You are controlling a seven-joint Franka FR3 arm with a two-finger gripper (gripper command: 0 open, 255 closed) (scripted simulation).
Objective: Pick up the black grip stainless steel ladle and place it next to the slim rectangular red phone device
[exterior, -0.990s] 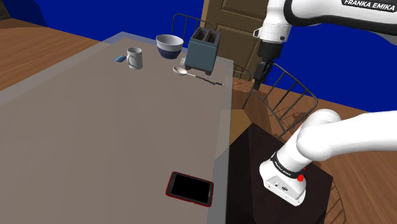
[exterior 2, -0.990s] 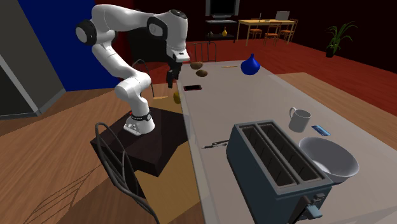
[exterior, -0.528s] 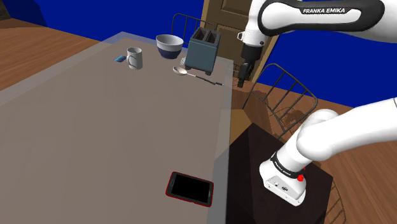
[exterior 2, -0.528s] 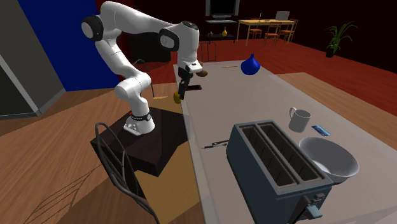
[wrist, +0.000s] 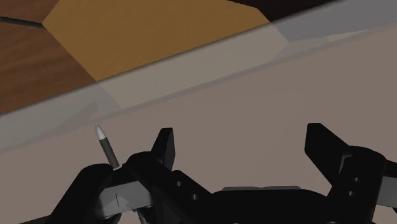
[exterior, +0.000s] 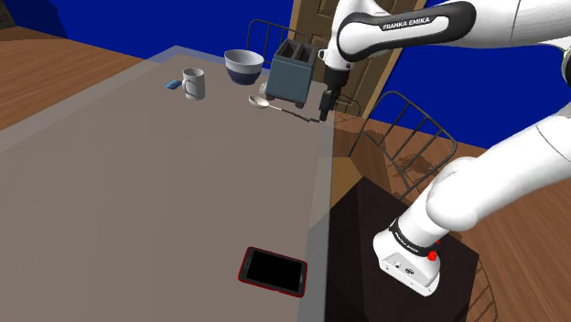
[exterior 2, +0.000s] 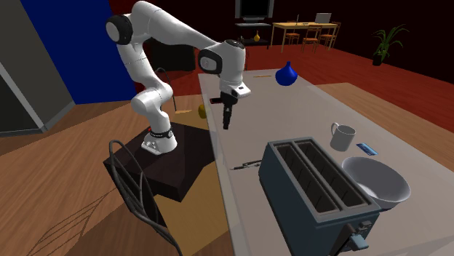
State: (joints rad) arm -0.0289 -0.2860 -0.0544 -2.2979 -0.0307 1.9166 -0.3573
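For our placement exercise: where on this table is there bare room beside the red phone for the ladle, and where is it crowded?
Bare: the whole stretch of table between phone and mug. Crowded: the far end, where mug, bowl, toaster and ladle cluster.

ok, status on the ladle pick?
Gripper open, empty, above the table edge. Ladle flat, untouched, handle tip just beside it. Toaster close by the bowl end, might crowd; phone lies apart.

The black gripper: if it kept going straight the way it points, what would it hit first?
Probably the bare table top near its edge: the gripper, fingers open, points down at it, with the handle tip of the ladle beside one finger.
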